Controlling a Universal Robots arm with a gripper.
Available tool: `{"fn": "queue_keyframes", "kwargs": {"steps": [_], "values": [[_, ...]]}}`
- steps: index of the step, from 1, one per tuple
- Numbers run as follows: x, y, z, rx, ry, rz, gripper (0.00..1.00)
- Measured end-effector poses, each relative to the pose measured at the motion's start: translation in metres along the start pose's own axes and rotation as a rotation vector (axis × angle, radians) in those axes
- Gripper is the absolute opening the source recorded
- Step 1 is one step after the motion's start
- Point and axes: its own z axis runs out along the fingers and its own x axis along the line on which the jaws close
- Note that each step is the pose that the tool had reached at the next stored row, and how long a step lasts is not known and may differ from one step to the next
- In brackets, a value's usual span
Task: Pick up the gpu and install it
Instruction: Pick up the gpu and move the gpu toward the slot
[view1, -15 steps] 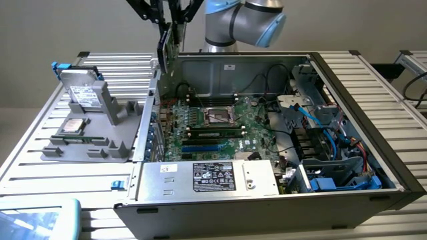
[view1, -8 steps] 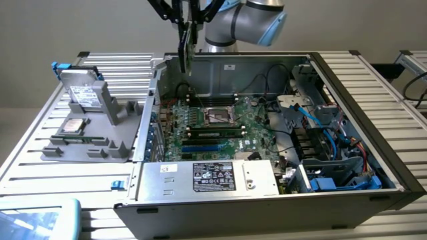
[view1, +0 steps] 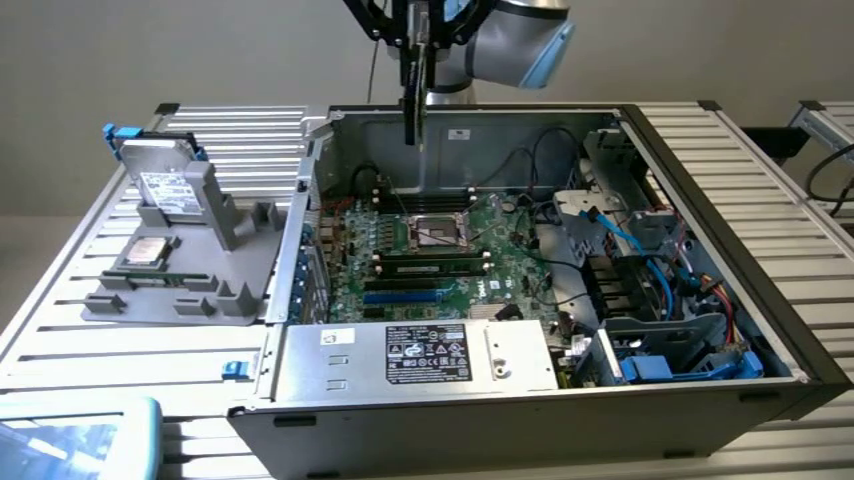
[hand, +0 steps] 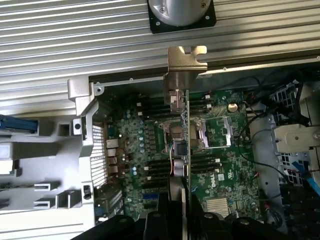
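Note:
My gripper (view1: 420, 45) hangs over the back of the open computer case (view1: 781, 330), shut on the gpu (view1: 415, 100). The card points straight down and is seen edge-on as a thin dark strip above the motherboard (view1: 427, 250). In the wrist view the gpu (hand: 186, 140) runs away from the gripper (hand: 181, 210) as a narrow edge, with its silver end bracket (hand: 184, 70) at the far end. There it lies over the processor socket (hand: 197, 132). The black fingers (hand: 162, 220) clamp it from both sides.
A grey holder (view1: 200, 290) on the exterior view's left carries one silver hard drive (view1: 167, 185) (view1: 144, 252). The power supply (view1: 427, 355) fills the case's near side. Blue cables and drive bays (view1: 641, 250) crowd the exterior view's right. Memory sticks (view1: 427, 268) sit by the socket.

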Motion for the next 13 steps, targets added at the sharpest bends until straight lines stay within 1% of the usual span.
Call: {"fn": "queue_keyframes", "kwargs": {"steps": [4,6,13], "values": [[-0.018,0.0020,0.0001,0.0002,0.0011,-0.001,0.27],[-0.024,0.0025,0.0001,-0.0001,0.0017,-0.001,0.27],[-0.025,0.0026,0.0002,-0.0044,0.0025,-0.001,0.27]]}}
